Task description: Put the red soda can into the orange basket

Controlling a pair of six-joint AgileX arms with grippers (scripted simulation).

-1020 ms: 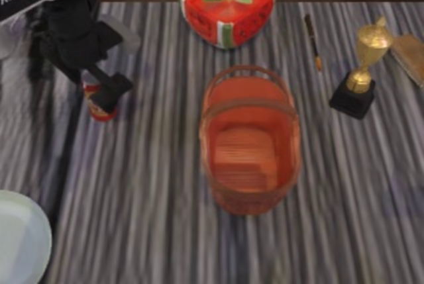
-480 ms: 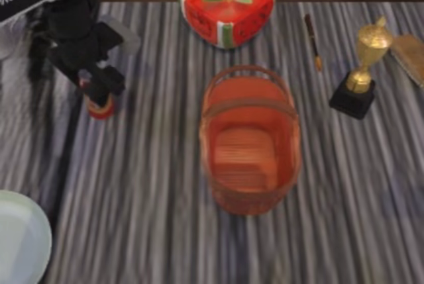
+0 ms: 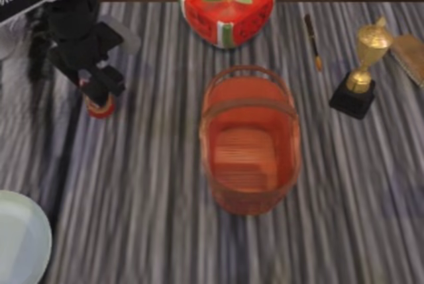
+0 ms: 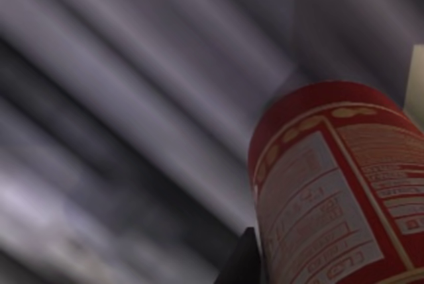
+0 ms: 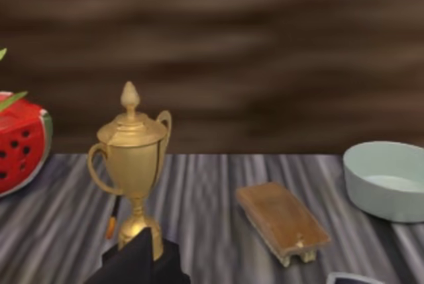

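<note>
The red soda can (image 3: 101, 107) stands upright on the table at the far left, mostly hidden under my left gripper (image 3: 100, 91). The left wrist view shows the can (image 4: 338, 191) up close, its white label facing the camera. One dark finger (image 4: 244, 265) lies against its side, and the gripper is shut on it. The orange basket (image 3: 250, 194) with its arched handle sits at the table's middle, well to the right of the can, with nothing inside. My right arm is out of the top view, parked near the trophy.
A red box with green leaves (image 3: 227, 6) stands at the back, behind the basket. A pen (image 3: 313, 42), a gold trophy (image 3: 363, 72) and a wooden block (image 3: 409, 55) are at the back right. A pale bowl (image 3: 20, 241) sits at the front left.
My left gripper moved back and settled over the can between one second and half a second ago. Since then nothing has visibly moved.
</note>
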